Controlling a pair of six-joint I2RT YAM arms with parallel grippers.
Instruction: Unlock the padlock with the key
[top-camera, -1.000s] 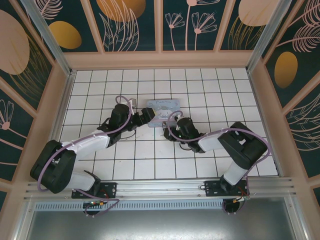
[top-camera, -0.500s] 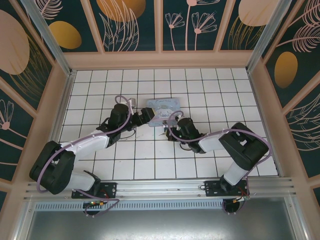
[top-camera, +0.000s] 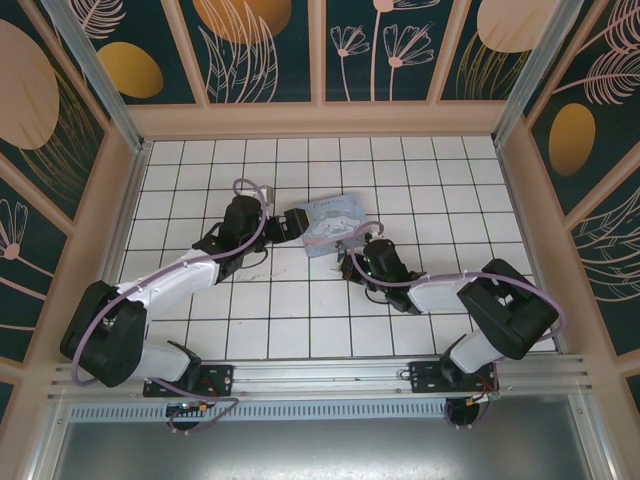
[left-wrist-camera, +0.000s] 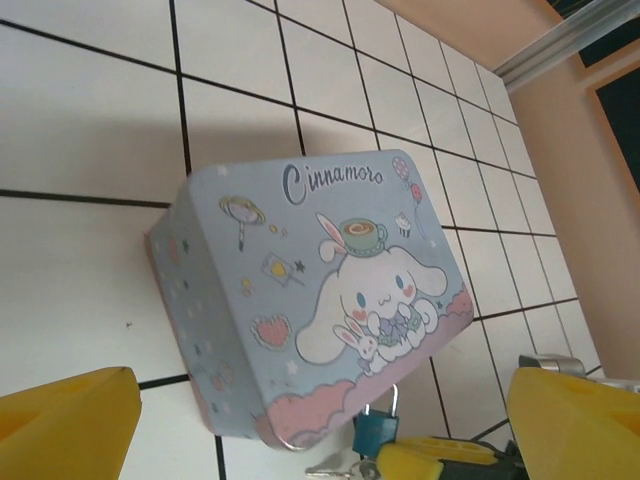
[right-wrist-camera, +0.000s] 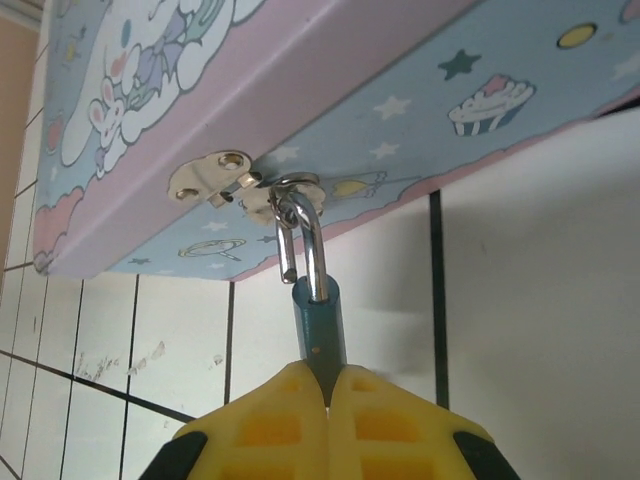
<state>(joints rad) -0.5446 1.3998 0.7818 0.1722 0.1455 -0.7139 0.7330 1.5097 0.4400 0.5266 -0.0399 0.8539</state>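
Teal padlock (right-wrist-camera: 320, 335): hangs by its shackle (right-wrist-camera: 300, 240) from the hasp (right-wrist-camera: 212, 175) on the side wall of the tin (right-wrist-camera: 420, 130), low over the tiles (right-wrist-camera: 540, 300). From above it sits at the tin's near edge, at the tip of the right arm.
Right side: the right gripper (right-wrist-camera: 327, 390) is shut at the padlock's lower end, with at most something thin between its yellow pads (right-wrist-camera: 255, 430).
Left side: the left gripper (top-camera: 288, 222) stands spread wide with nothing in it, at the tin's left end.
Done so far: the lock is reached and open, by my reading.
Key: the key (left-wrist-camera: 333, 466) looks to be the sliver of dull metal just below and left of the padlock, at the bottom edge of the left wrist view. It is too small to tell whether it sits in the keyhole.
Left to do: one shackle leg ends free outside the body, so I judge it unlocked. Seating the key, turning it and freeing the shackle all appear to be done.
Padlock finish: a smooth painted slab, narrow when seen edge-on.
Shackle finish: thin polished wire bent in a tight inverted U, with bright highlights.
Hasp finish: a small pale stamped plate with round rivets.
Tin finish: slick pastel blue sheet metal with rounded corners and a pink band at the lid, printed with a white cartoon figure, stars and cupcakes.
Pads finish: moulded yellow plastic with a grid of recesses.
Tiles finish: glossy white squares with dark grout lines.
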